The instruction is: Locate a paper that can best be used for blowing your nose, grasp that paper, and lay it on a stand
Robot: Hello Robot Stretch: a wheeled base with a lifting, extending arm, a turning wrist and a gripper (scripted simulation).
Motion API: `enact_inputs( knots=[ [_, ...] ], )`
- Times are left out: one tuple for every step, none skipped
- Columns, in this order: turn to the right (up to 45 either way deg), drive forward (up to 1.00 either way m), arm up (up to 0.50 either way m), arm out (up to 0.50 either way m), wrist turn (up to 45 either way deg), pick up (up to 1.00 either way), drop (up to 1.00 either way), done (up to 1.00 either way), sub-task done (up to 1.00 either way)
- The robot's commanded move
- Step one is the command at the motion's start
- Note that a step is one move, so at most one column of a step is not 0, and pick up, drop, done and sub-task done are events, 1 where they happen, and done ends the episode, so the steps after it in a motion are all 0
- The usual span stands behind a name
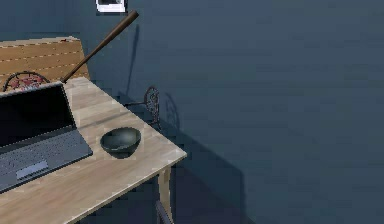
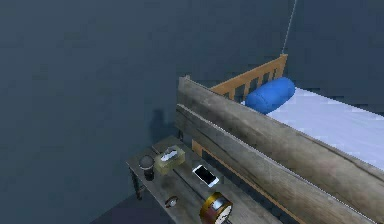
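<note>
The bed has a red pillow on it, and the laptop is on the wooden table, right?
Not quite. The pillow on the bed is blue, not red; the arm side view shows it. The rest is right: the laptop is on the wooden table.

Laptop [image 1: 35, 135] and bowl [image 1: 120, 141] on desk [image 1: 115, 178]; blue pillow [image 2: 270, 96] on bed [image 2: 335, 122].

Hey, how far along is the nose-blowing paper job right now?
Done: nothing visibly finished. In hand: the search; a pale boxy thing on the bedside table next to the bed might be tissues, though it is too small to tell. Left: grasping the paper and laying it on a stand.
</note>
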Motion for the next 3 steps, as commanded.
enact_inputs(
  knots=[
    [0.0, 0.00, 0.04, 0.00, 0.0, 0.00, 0.00, 0.00, 0.00],
    [0.0, 0.00, 0.00, 0.50, 0.0, 0.00, 0.00, 0.00, 0.00],
    [0.0, 0.00, 0.00, 0.00, 45.0, 0.00, 0.00, 0.00, 0.00]
  ],
)
